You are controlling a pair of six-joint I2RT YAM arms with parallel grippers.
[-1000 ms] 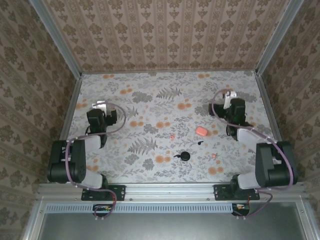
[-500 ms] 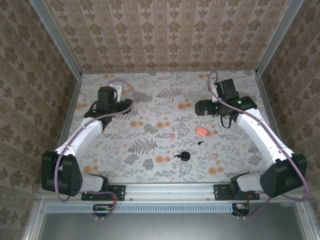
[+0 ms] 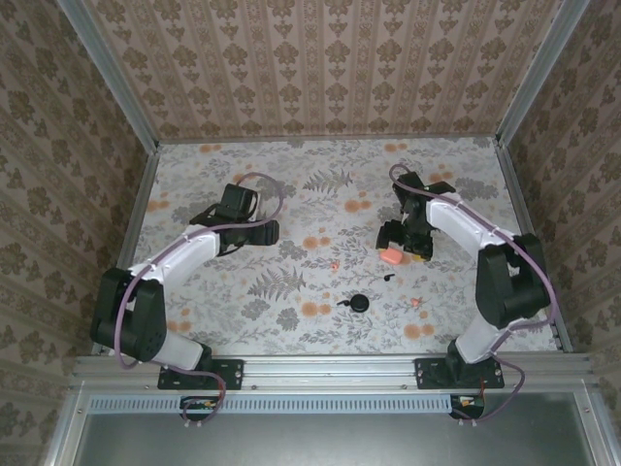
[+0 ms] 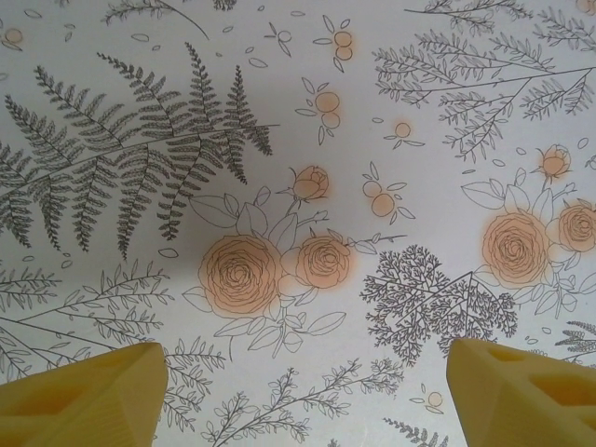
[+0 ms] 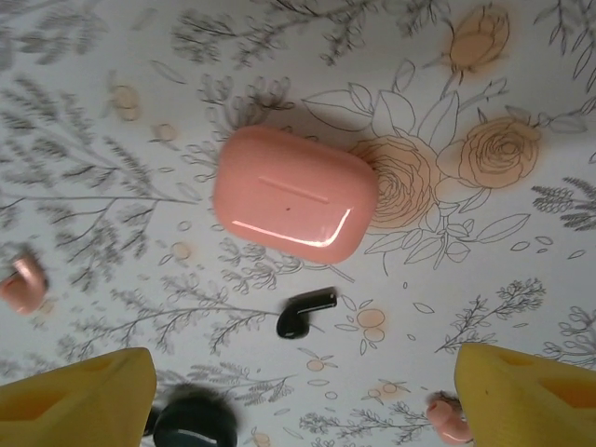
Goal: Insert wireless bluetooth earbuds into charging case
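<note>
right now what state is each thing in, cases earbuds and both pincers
pink case: lid shut, flat on the table, not held
black earbud: loose on the table beside the pink case
one pink earbud: loose on the table
other pink earbud: loose on the table
round black case: on the table, open or shut hard to tell
left pincer: open, empty
right pincer: open, empty

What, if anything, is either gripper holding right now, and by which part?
Nothing is held. The left gripper is open and empty; the right gripper is open above the case, its fingers apart from it.
</note>
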